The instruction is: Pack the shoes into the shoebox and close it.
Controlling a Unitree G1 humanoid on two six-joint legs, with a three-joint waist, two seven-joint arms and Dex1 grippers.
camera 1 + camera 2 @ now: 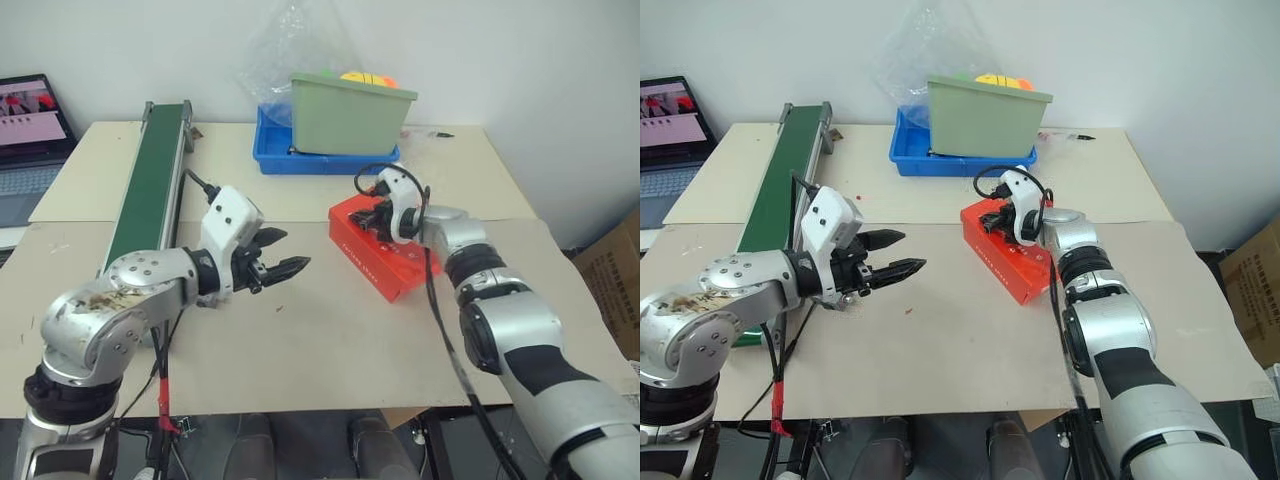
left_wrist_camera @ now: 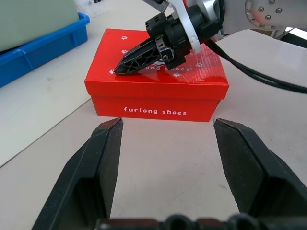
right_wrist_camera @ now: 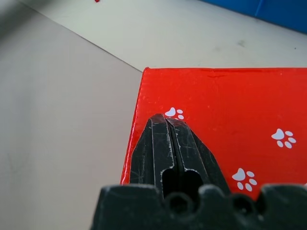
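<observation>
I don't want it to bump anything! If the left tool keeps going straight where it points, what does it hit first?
Probably the red cardboard shoebox. The open left tool points right at its side across bare table, though the shut right tool resting on the lid sits just above that line.

A plain white wall point(image 1: 520, 60) stood behind the beige table point(image 1: 320, 350). Far to the left of the claws, a laptop point(image 1: 30, 125) was open on a side surface. A cardboard box point(image 1: 612, 275) stood to their right, beside the table.

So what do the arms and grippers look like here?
Both arms are silver-grey metal with black joint bands; the left arm looks scuffed. Each wrist carries a white housing and a black cable. The left gripper and right gripper have black, tapered, ribbed fingers.
</observation>
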